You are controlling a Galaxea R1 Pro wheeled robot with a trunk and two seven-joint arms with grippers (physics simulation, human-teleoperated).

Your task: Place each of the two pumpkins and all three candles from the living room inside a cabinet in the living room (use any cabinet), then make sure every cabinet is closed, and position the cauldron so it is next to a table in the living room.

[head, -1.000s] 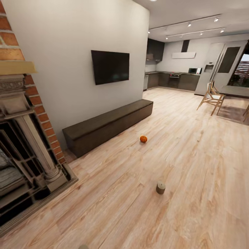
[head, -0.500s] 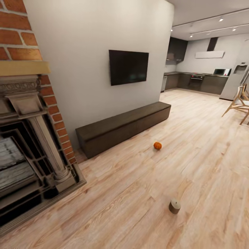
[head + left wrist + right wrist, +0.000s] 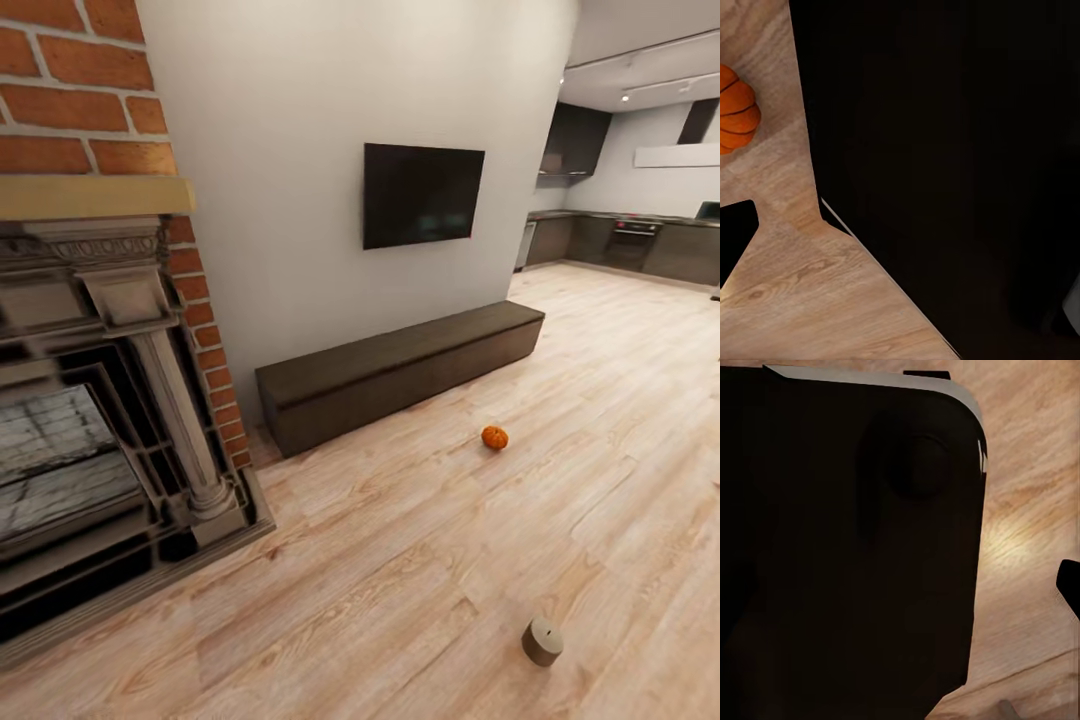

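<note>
pumpkin and candle sit loose on floor near cabinet. driving close could knock them rolling. both grippers' state cannot be told, probably tucked.

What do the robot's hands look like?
Little shows. Each wrist view catches one plain black finger: the left finger, the right finger, pointed, no markings. The big black rounded panel with a pale grey edge may be the robot's body; I cannot tell.

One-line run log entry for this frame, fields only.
phase: in transit | pumpkin: on floor, in front of cabinet | candle: on floor, upright | cabinet: closed | second pumpkin: on floor | grippers: state unclear
</note>
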